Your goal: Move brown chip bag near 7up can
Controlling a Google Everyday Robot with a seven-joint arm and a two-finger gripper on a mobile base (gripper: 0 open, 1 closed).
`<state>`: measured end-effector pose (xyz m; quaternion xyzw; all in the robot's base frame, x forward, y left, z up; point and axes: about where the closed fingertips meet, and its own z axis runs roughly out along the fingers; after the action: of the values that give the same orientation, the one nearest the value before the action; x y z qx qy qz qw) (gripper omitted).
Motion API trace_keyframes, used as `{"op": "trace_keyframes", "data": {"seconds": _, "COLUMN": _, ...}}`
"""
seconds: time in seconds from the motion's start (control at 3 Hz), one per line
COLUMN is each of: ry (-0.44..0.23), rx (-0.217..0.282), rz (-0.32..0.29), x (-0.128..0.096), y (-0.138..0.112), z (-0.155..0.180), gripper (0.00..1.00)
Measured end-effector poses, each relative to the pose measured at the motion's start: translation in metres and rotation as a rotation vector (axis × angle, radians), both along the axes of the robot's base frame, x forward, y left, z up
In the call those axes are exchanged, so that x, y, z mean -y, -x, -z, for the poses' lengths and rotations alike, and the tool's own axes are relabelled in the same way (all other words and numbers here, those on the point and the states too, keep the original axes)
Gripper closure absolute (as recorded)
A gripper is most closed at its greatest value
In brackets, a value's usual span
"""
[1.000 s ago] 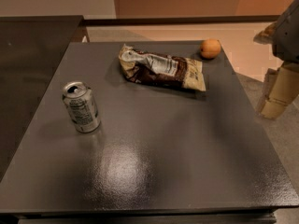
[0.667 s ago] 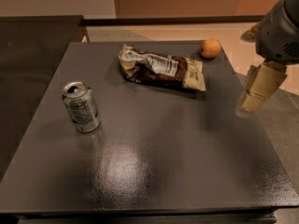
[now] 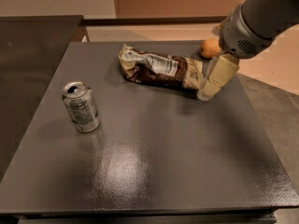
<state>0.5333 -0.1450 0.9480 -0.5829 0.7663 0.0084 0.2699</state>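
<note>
The brown chip bag [image 3: 159, 70] lies crumpled on the far middle of the dark grey table [image 3: 154, 162], long axis left to right, with cream ends. The 7up can [image 3: 81, 107] stands upright at the left, well apart from the bag. My gripper [image 3: 208, 91] hangs from the grey arm at the upper right, its cream fingers pointing down just beside the bag's right end, well above the table top.
A small round orange fruit [image 3: 210, 48] sits at the table's far right edge, partly behind the arm. A darker counter [image 3: 32, 41] adjoins on the left. Floor lies beyond the table's right edge.
My gripper has moved left from beyond the table's right edge to the right end of the chip bag. The bag and the can have not moved.
</note>
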Motion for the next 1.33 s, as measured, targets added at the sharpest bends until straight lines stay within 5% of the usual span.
{"op": "trace_keyframes", "data": {"seconds": 0.67, "ry": -0.047, "rx": 0.018, "rz": -0.013, "x": -0.044, "y": -0.051, "z": 0.024, "gripper": 0.0}}
{"op": "trace_keyframes", "data": {"seconds": 1.33, "ry": -0.045, "rx": -0.039, "rz": -0.043, "x": -0.07, "y": -0.084, "z": 0.067, "gripper": 0.0}}
